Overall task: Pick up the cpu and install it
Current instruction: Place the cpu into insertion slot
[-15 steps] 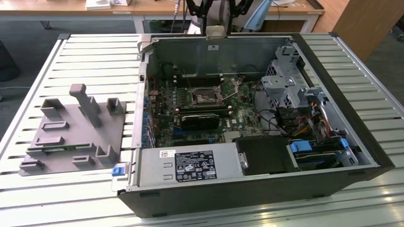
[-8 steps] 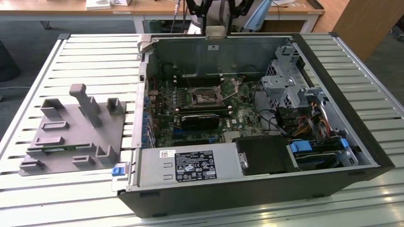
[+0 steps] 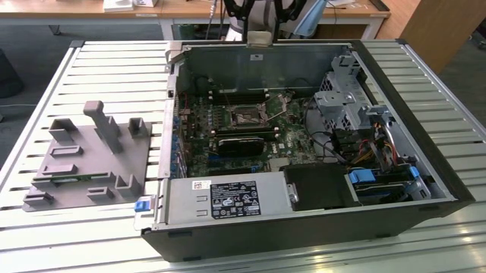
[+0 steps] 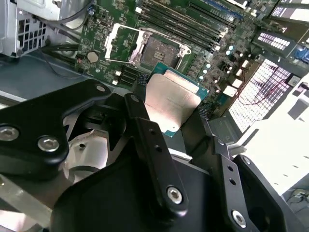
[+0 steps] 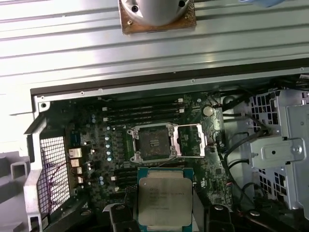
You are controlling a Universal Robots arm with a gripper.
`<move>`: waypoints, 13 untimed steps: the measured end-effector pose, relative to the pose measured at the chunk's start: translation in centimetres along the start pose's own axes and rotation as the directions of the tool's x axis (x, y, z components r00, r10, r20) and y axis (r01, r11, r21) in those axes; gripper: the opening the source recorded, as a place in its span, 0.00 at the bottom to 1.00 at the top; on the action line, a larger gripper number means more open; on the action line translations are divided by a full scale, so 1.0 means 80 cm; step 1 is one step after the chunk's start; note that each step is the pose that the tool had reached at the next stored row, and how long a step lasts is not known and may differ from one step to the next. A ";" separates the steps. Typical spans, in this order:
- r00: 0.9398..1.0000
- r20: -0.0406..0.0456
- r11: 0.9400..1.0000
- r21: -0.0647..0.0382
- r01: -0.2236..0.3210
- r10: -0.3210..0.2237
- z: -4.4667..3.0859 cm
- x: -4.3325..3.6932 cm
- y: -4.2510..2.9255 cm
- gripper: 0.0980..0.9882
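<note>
**cpu [image 5: 164, 200] in the claw [image 4: 170, 110], short of the open CPU socket [image 5: 150, 142]**

The claw is closed on the cpu. Its fingers [image 4: 149, 140] pinch two opposite edges, and the metal lid shows in both wrist views. The chip hangs clear of the socket, near it but off to one side and not over it. The socket is bare, with its load frame [image 5: 189, 140] folded open just beside it.

Risks, as judged:
- The thin edge grip slips and the chip drops onto the socket contacts.
- A tilted or rotated approach seats it crooked.
- A finger snags the open frame.
</note>
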State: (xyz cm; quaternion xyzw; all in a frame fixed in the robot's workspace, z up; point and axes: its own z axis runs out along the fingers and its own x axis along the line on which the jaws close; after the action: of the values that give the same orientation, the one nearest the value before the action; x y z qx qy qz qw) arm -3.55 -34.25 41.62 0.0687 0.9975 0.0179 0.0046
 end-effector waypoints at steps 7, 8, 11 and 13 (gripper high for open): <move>0.997 0.003 0.997 0.000 -0.077 0.077 0.0001 0.000 0.0000 0.50; 0.996 0.003 0.996 0.000 -0.088 0.088 0.0002 0.000 0.0000 0.50; 0.993 0.004 0.993 0.001 -0.118 0.118 0.0002 0.000 0.0000 0.50; 0.990 0.005 0.990 0.001 -0.139 0.139 0.0003 0.000 0.0000 0.50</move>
State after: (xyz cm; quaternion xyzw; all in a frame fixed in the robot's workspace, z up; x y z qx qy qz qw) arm -3.55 -34.25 41.60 0.1379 0.9903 0.0176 0.0059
